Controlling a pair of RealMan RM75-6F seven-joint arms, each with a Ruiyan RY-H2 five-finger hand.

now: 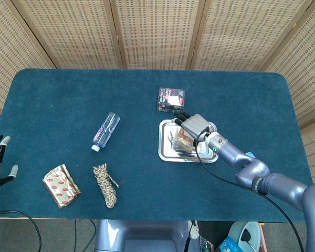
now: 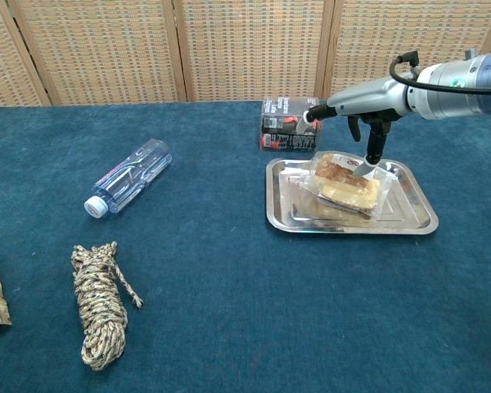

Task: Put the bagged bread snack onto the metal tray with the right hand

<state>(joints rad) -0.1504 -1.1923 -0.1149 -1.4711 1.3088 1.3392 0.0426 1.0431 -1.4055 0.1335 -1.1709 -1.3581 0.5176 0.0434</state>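
The right robot hand (image 2: 356,110) hangs spread, holding nothing, over the bagged bread snack (image 2: 344,184). The snack, in crinkly clear plastic, lies on the shiny metal tray (image 2: 409,217). A dark box (image 2: 280,131) sits just behind. Farther left on the blue counter (image 2: 229,311) lie a clear bottle (image 2: 127,185) and knotted rope (image 2: 98,303).

- Bagged bread (image 2: 344,183) lies on the metal tray (image 2: 409,219), right of center.
- Right hand (image 2: 353,112) hovers above, fingers spread, one fingertip (image 2: 368,164) touching the bag.

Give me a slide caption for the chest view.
Right hand open above the bagged bread snack lying on the metal tray.
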